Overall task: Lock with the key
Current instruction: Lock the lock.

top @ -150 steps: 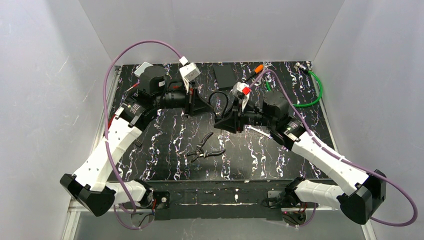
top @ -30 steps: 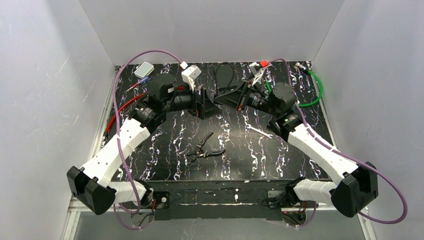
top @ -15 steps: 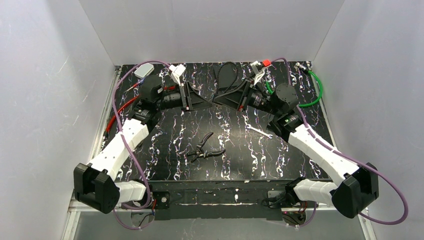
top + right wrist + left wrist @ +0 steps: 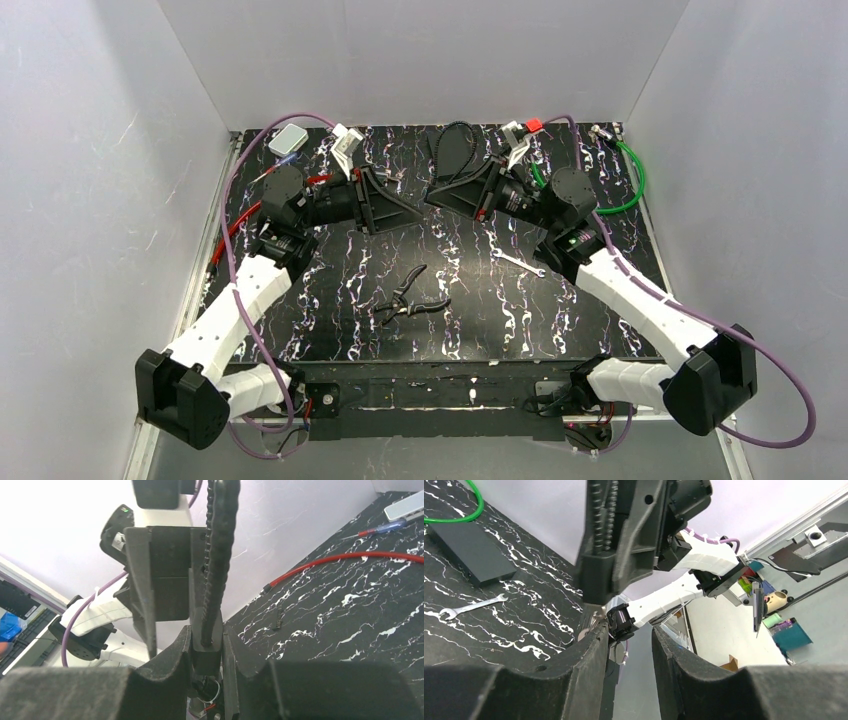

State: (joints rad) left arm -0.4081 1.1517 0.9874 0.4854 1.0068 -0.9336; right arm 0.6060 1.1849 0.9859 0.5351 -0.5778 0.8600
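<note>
My right gripper [image 4: 433,197] is shut on the black body of a cable lock [image 4: 207,647] and holds it above the back of the table. The lock's black cable [image 4: 220,555] rises from the body and loops behind it [image 4: 455,142]. My left gripper [image 4: 406,214] faces it from the left, a short gap away, open and empty [image 4: 629,652]. In the left wrist view a small silvery piece [image 4: 585,630] shows below the right gripper [image 4: 624,545], partly hidden by my finger. I cannot tell whether it is the key.
Black pliers [image 4: 410,297] lie mid-table and a small wrench [image 4: 520,263] lies to their right. A green cable [image 4: 628,185] is at the back right, a red cable [image 4: 228,228] and a screwdriver [image 4: 270,170] at the left. A black box [image 4: 471,555] lies at the back.
My left gripper has drawn back to the left, away from the right gripper it was touching a second ago. The right gripper holds the lock nearly still.
</note>
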